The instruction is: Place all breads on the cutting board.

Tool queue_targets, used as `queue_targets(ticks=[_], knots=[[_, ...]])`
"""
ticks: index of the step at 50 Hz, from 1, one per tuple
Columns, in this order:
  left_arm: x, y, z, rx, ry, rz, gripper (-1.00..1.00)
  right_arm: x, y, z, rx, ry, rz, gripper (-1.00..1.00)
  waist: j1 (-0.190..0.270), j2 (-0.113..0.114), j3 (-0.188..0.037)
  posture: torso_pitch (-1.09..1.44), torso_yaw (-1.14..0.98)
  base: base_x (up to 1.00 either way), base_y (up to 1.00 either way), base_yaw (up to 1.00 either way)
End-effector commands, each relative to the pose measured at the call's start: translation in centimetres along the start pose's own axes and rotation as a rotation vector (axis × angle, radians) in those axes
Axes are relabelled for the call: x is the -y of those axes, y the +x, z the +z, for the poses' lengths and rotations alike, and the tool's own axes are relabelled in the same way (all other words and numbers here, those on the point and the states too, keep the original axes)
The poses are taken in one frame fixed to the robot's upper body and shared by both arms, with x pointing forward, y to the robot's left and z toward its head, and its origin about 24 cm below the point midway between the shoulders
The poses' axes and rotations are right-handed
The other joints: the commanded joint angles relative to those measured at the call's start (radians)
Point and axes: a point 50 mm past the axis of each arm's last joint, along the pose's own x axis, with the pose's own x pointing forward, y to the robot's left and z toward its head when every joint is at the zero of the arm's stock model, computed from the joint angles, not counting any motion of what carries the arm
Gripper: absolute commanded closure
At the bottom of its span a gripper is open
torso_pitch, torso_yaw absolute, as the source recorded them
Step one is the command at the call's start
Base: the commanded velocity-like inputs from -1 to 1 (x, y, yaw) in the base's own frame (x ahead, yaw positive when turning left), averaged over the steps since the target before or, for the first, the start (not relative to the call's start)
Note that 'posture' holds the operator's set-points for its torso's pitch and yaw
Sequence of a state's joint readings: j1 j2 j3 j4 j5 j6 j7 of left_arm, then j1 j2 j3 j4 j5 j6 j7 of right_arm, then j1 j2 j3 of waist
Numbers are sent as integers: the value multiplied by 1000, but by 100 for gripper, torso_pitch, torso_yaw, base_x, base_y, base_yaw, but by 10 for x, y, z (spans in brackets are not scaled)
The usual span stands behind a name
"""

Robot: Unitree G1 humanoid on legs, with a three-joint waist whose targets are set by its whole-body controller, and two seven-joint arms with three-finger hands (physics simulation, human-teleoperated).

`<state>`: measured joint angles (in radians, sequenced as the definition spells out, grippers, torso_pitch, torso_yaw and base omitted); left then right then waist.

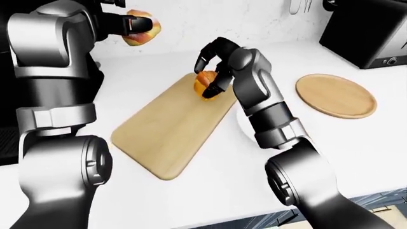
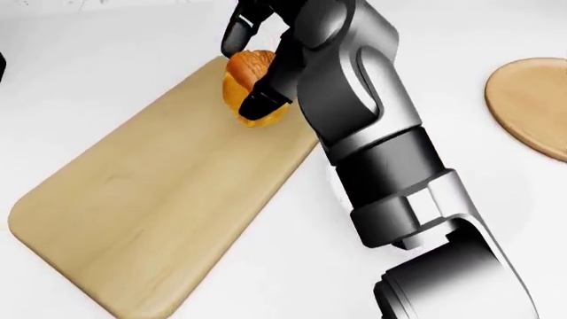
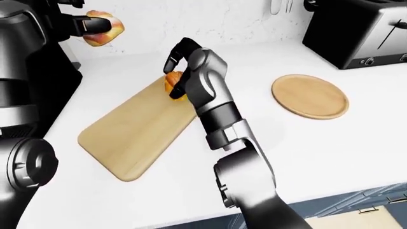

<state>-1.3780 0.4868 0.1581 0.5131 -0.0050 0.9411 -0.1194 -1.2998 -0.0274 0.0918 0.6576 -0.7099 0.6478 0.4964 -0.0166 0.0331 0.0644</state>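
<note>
Bread roll [image 2: 250,90] at the top end of the cutting board [image 2: 151,199], touching the wood, my right hand [image 2: 261,56] closed around it. My left hand [image 1: 120,24] is raised at upper left, gripping a second roll [image 1: 141,34]. A round wooden plate [image 1: 335,95] lies well apart on the right.

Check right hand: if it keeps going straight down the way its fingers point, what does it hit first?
Probably the cutting board. The right hand holds a bread over the board's handle end, fingers pointing down; the bread's underside would likely touch first. The remaining gap is unclear.
</note>
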Motion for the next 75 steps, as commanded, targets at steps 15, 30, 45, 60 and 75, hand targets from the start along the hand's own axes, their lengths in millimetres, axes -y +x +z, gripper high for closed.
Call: queue_targets(ticks=[15,30,45,60,75], knots=[[0,-10,25,108,-10,0,100,11,-1,45,185,-95,-143,100,-2,11,-43,0,0,0,0,0],[0,-10,26,110,-15,-5,100,4,13,47,218,-250,-203,100,-2,14,-48,0,0,0,0,0],[-1,-9,27,114,-24,-5,100,-14,18,45,229,-265,-166,100,-5,14,-47,0,0,0,0,0],[0,-11,30,118,-26,-8,100,-31,23,36,219,-263,-128,100,-7,15,-47,0,0,0,0,0],[-1,-11,32,121,-31,-8,100,-30,23,38,212,-268,-130,-100,-5,16,-46,0,0,0,0,0]])
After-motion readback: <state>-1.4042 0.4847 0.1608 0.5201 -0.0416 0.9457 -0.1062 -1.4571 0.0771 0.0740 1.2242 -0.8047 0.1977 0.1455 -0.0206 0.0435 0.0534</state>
